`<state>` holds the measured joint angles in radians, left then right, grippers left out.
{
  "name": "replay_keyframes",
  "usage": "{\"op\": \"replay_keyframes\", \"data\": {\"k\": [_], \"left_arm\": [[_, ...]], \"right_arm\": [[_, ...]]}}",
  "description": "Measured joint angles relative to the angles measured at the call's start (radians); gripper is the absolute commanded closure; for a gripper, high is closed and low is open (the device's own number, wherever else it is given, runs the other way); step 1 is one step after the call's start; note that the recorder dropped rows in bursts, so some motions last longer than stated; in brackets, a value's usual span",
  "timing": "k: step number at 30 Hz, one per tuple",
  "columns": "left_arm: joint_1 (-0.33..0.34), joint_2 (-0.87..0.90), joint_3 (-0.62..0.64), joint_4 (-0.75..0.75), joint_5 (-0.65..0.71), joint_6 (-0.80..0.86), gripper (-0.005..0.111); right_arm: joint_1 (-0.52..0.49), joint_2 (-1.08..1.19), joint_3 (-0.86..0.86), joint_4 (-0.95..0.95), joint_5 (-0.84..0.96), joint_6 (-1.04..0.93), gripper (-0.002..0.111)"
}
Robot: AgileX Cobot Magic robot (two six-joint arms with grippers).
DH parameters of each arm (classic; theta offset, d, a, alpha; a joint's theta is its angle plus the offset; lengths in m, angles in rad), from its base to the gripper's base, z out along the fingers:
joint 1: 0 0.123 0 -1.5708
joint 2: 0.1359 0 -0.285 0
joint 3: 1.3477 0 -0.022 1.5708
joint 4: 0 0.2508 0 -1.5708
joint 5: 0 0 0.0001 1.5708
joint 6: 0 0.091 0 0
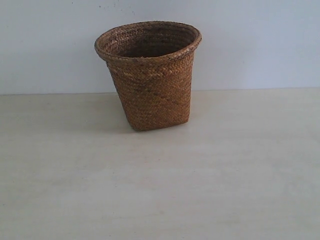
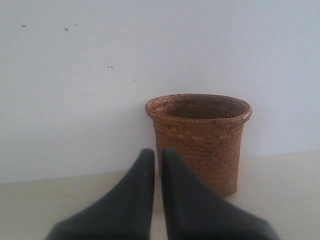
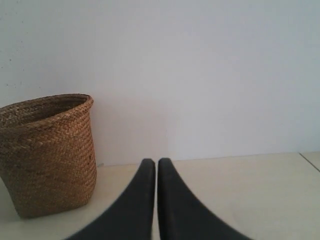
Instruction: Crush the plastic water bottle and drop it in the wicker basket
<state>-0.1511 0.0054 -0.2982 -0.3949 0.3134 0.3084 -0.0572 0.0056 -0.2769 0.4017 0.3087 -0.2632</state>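
Note:
The brown wicker basket (image 1: 150,75) stands upright at the back of the pale table, near the wall; it also shows in the left wrist view (image 2: 199,140) and the right wrist view (image 3: 47,152). No plastic water bottle shows in any view. My left gripper (image 2: 158,152) is shut with nothing between its black fingers, and it points at the basket from some distance. My right gripper (image 3: 156,162) is also shut and empty, with the basket off to one side of it. Neither gripper appears in the exterior view.
A plain white wall (image 1: 250,45) rises right behind the basket. The pale tabletop (image 1: 160,190) stretches in front of and beside the basket. A table edge (image 3: 310,161) shows at the side of the right wrist view.

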Motion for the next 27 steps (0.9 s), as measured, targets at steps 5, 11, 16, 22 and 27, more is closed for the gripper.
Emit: {"op": "replay_keyframes", "data": {"k": [5, 11, 16, 22, 27], "left_arm": [[0.0, -0.002, 0.115, -0.002, -0.068, 0.004, 0.102], [0.0, -0.002, 0.23, -0.002, -0.134, 0.005, 0.102], [0.0, -0.002, 0.288, -0.002, -0.167, 0.005, 0.102], [0.0, -0.002, 0.295, -0.002, -0.168, 0.006, 0.102], [0.0, -0.002, 0.295, -0.002, -0.156, 0.006, 0.102]], "right_arm": [[0.0, 0.0, 0.089, 0.009, -0.05, -0.042, 0.108], [0.0, 0.0, 0.171, 0.009, -0.104, -0.051, 0.108], [0.0, 0.0, 0.179, 0.009, -0.106, -0.073, 0.108], [0.0, 0.0, 0.179, 0.009, -0.082, -0.118, 0.108], [0.0, 0.0, 0.179, 0.009, -0.074, -0.139, 0.108]]}}
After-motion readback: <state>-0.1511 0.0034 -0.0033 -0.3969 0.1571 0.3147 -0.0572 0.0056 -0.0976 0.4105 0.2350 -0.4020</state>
